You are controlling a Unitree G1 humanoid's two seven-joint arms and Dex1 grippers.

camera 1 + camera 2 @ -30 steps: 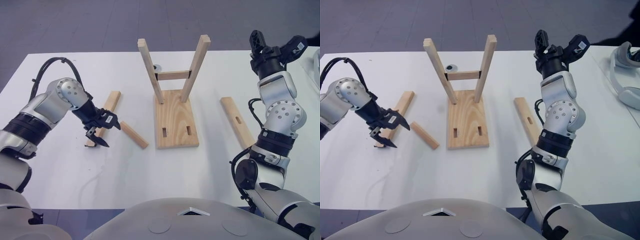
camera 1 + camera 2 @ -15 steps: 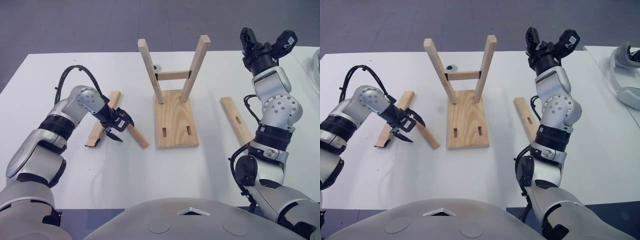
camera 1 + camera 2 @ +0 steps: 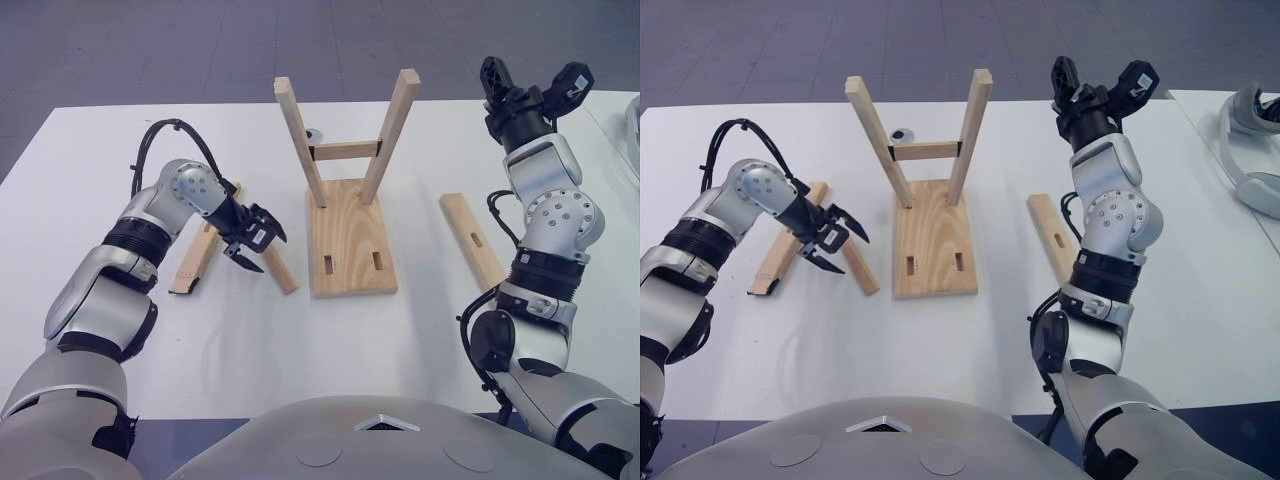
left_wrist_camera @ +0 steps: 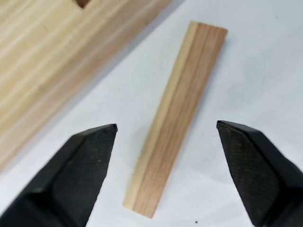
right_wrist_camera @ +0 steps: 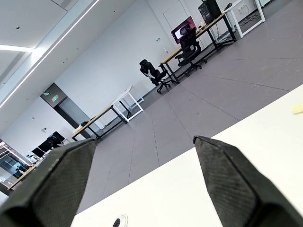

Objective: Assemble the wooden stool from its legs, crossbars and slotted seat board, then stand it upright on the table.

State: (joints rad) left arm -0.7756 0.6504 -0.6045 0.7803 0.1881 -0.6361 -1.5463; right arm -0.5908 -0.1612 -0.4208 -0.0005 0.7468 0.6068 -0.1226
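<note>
- Seat board [image 3: 352, 240] lies flat on the table [image 3: 300, 350]. Standing legs [image 3: 300, 140] occupy its far slots, joined by the fitted crossbar [image 3: 346, 151]. Judged about half assembled.
- Outstanding: both near slots are empty. Loose crossbar [image 4: 177, 118], left loose leg [image 3: 205, 250] and right loose leg [image 3: 473, 240] lie on the table.
- Left tool [image 3: 262, 245] is apart, straddling the loose crossbar without gripping it.
- Right tool [image 3: 530, 85] is raised, apart and holding nothing.
- Left loose leg lies near the loose crossbar and may crowd the pick.

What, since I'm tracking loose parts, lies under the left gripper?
A short crossbar lies flat on the white table, below the open left gripper, untouched. In the head views the gripper covers its far end.
</note>
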